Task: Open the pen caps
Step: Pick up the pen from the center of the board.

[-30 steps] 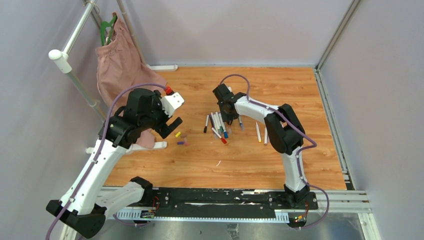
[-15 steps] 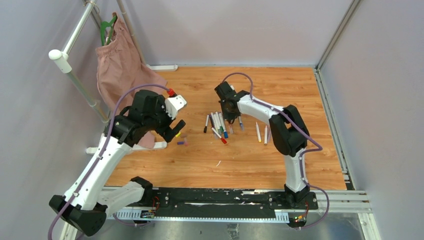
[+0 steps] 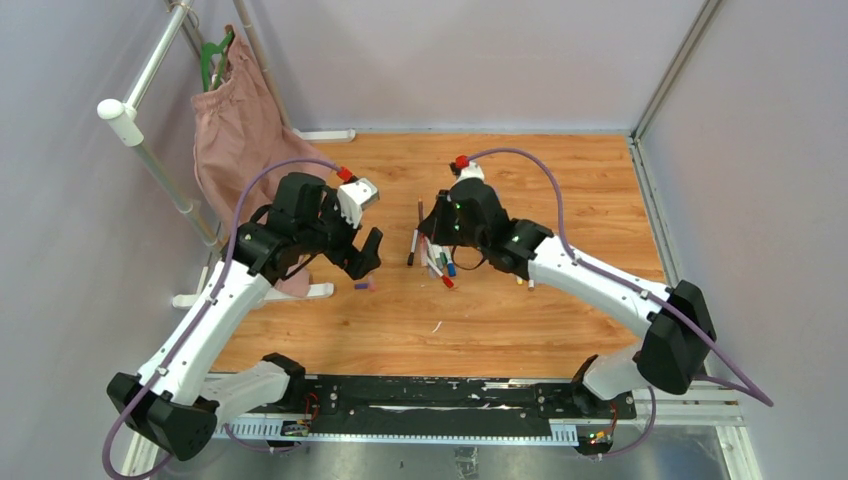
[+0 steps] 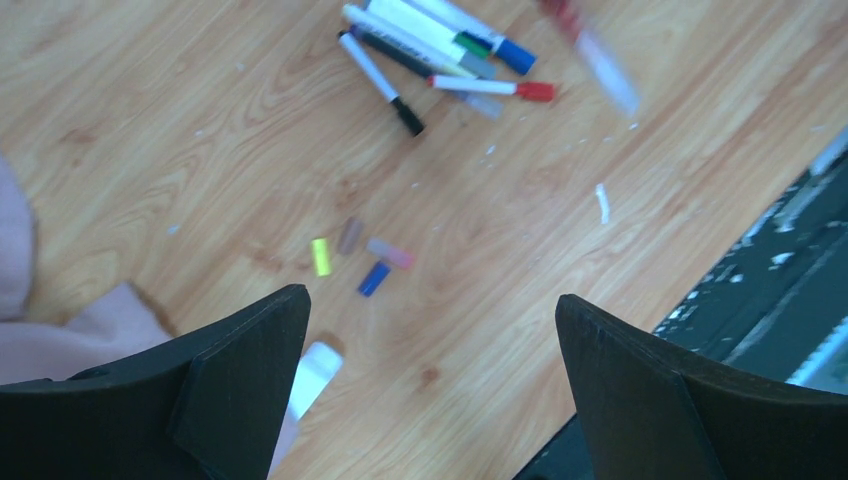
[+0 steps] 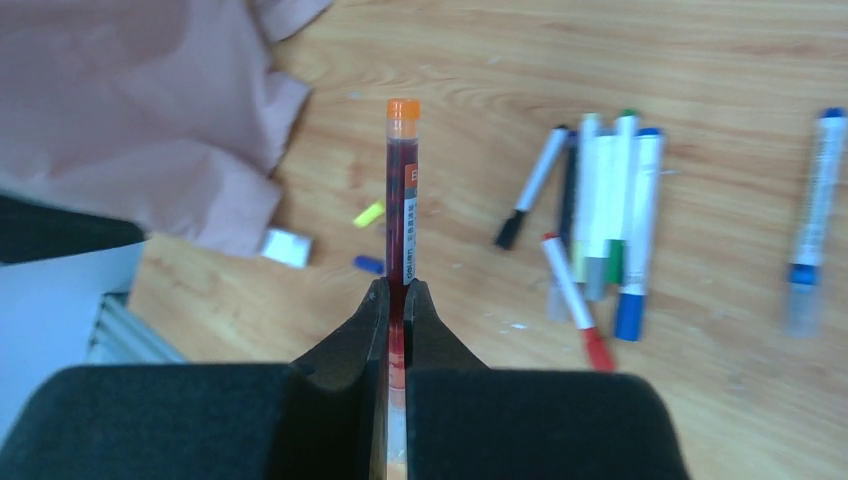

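- Wooden table (image 3: 560,180): bears the pen pile and loose caps.
- Pink cloth (image 3: 240,130): hangs at the far left.
- Left gripper (image 4: 430,300): fingers spread wide, holding nothing, over the loose caps.
- Right gripper (image 5: 397,290): clamped on a red pen (image 5: 402,200), clear cap (image 5: 403,110) fitted on its tip.
- Pen pile (image 3: 438,255): mid-table.
- Loose pen caps (image 4: 375,278): yellow, grey, pink and blue, lying left of the pile.

On a black base rail (image 3: 450,392) — left arm (image 3: 195,335), right arm (image 3: 600,285): white links, black joint housings. Lilac cable (image 3: 515,152) along each, red plug (image 3: 343,174) at the end far from the rail. Left gripper (image 4: 428,297), right gripper (image 5: 397,285) — matte black wedge fingers.
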Available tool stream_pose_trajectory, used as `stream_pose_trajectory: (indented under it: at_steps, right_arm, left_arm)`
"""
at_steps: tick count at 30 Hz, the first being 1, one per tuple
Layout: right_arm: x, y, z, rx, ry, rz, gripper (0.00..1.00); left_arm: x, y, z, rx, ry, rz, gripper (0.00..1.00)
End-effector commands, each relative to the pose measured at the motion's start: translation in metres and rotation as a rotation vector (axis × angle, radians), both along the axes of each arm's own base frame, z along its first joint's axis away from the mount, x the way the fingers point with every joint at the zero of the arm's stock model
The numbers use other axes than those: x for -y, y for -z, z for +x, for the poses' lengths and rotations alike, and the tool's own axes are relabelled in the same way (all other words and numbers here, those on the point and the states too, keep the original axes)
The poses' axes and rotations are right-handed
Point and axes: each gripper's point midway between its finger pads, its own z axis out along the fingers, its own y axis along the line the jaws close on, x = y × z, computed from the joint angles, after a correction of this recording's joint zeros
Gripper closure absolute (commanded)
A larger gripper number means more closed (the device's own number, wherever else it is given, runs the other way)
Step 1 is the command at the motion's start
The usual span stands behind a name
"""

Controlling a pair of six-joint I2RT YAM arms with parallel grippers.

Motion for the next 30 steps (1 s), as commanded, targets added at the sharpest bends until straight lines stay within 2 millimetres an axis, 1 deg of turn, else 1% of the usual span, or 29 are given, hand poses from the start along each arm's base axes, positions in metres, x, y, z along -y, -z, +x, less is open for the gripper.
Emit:
stream_pose_trajectory:
  at_steps: [1, 4, 8, 11, 13, 16, 18, 19, 21, 23, 24, 25, 26, 28, 30]
  right_arm:
    - [-0.040, -0.047, -0.018, 0.085, 0.006, 0.240, 1.00]
    - [-0.056, -0.071, -0.031, 0.128, -0.018, 0.298, 1.00]
    - [-0.073, -0.092, -0.045, 0.163, -0.046, 0.345, 1.00]
    - [-0.080, -0.098, -0.051, 0.177, -0.056, 0.355, 1.00]
    - [-0.081, -0.099, -0.054, 0.185, -0.053, 0.356, 1.00]
    - [-0.079, -0.101, -0.057, 0.205, -0.046, 0.348, 1.00]
    - [-0.078, -0.102, -0.060, 0.213, -0.043, 0.346, 1.00]
    - [-0.077, -0.102, -0.060, 0.215, -0.039, 0.344, 1.00]
    - [-0.075, -0.100, -0.061, 0.218, -0.031, 0.335, 1.00]
    - [-0.073, -0.097, -0.062, 0.219, -0.022, 0.322, 1.00]
    - [-0.072, -0.096, -0.062, 0.217, -0.019, 0.316, 1.00]
    - [-0.071, -0.095, -0.062, 0.216, -0.017, 0.311, 0.98]
    - [-0.070, -0.094, -0.061, 0.217, -0.014, 0.303, 0.95]
    - [-0.066, -0.095, -0.060, 0.222, -0.004, 0.284, 0.84]
    - [-0.058, -0.099, -0.058, 0.205, -0.012, 0.263, 0.71]
  left_arm:
    - [0.033, -0.022, -0.007, -0.050, 0.055, -0.203, 0.00]
    - [0.041, -0.021, -0.011, -0.064, 0.083, -0.246, 0.00]
    - [0.042, -0.020, -0.010, -0.042, 0.085, -0.259, 0.02]
    - [0.043, -0.020, -0.008, -0.036, 0.085, -0.264, 0.04]
    - [0.042, -0.018, -0.007, -0.030, 0.081, -0.255, 0.07]
    - [0.039, -0.013, -0.006, -0.022, 0.081, -0.237, 0.14]
    - [0.039, -0.009, -0.007, -0.025, 0.087, -0.230, 0.25]
    - [0.038, -0.008, -0.007, -0.026, 0.090, -0.226, 0.32]
    - [0.037, -0.006, -0.008, -0.020, 0.097, -0.218, 0.50]
    - [0.036, -0.006, -0.008, -0.008, 0.103, -0.209, 0.71]
    - [0.035, -0.005, -0.008, 0.001, 0.105, -0.203, 0.79]
    - [0.033, -0.005, -0.008, 0.013, 0.104, -0.194, 0.86]
    - [0.031, -0.005, -0.007, 0.029, 0.107, -0.180, 0.90]
    - [0.024, -0.003, -0.005, 0.068, 0.112, -0.134, 1.00]
    - [0.013, 0.000, -0.003, 0.116, 0.124, -0.062, 1.00]
